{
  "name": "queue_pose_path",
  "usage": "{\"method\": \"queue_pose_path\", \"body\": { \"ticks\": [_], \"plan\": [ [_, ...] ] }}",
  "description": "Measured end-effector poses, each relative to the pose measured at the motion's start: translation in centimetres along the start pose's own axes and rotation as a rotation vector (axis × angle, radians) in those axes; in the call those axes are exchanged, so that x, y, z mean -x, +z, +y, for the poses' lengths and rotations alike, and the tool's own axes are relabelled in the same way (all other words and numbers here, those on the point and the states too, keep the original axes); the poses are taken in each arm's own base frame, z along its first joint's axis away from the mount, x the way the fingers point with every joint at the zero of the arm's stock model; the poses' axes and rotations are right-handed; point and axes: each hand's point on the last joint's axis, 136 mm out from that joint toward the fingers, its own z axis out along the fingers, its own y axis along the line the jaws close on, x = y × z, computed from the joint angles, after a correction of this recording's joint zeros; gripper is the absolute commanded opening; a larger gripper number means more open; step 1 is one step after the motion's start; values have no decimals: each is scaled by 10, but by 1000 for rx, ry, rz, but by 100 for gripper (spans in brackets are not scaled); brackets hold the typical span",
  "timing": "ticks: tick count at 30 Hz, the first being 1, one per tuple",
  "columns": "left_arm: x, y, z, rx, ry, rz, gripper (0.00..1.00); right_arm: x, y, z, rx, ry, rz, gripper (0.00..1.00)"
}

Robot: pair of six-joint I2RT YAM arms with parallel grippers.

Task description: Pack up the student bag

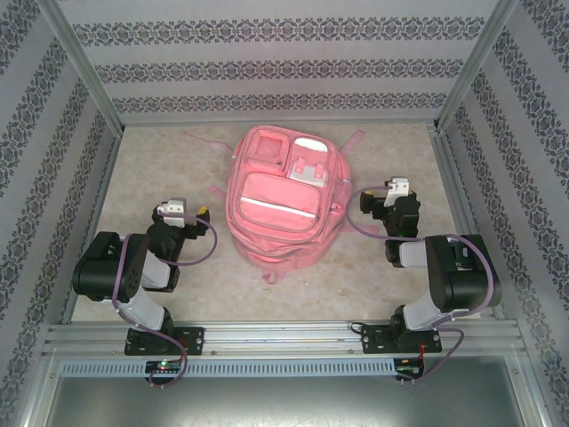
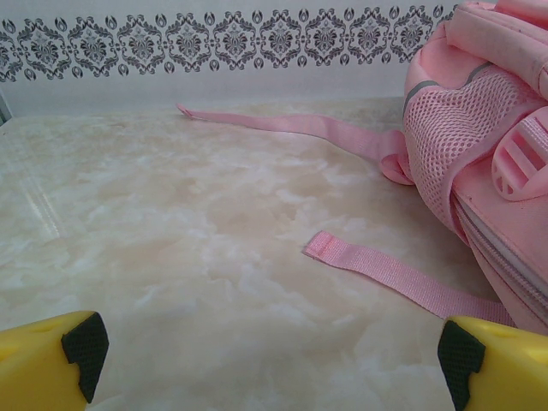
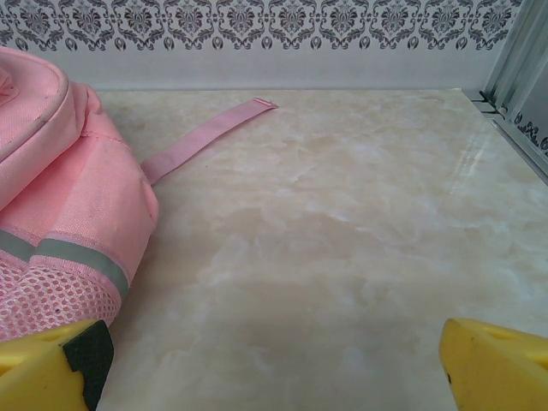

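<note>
You are looking down at the bag (image 1: 283, 200) lying flat in the middle of the table (image 1: 151, 160), front pockets facing up, running lengthwise from the near side toward the far wall. It is sitting between your two arms.

Your left gripper (image 2: 274, 364) is sitting low near the table just left of the bag, with its yellow fingers (image 2: 51, 360) spread wide and nothing lying between them. In its wrist camera the bag's mesh side pocket (image 2: 454, 128) is showing at the right. One short strap (image 2: 402, 278) is lying flat on the table ahead of the right-hand finger, and a longer strap (image 2: 282, 124) is trailing toward the patterned wall (image 2: 214, 38).

Your right gripper (image 3: 274, 364) is sitting on the bag's other side, apart from it, its fingers equally wide open and gripping nothing. Its wrist camera is showing the bag's side at the left, with a grey stripe (image 3: 81, 257) running above the mesh, and another strap (image 3: 210, 133) is stretching across the bare table toward the far wall.
</note>
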Motion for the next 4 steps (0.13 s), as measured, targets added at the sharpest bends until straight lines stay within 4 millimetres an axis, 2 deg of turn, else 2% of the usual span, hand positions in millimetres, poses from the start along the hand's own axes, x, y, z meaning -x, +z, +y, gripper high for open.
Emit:
{"method": "queue_pose_path", "body": {
  "ticks": [4],
  "plan": [
    [0,0,0,0,0,1,100,0,0,0,0,0,0,98]
  ]
}}
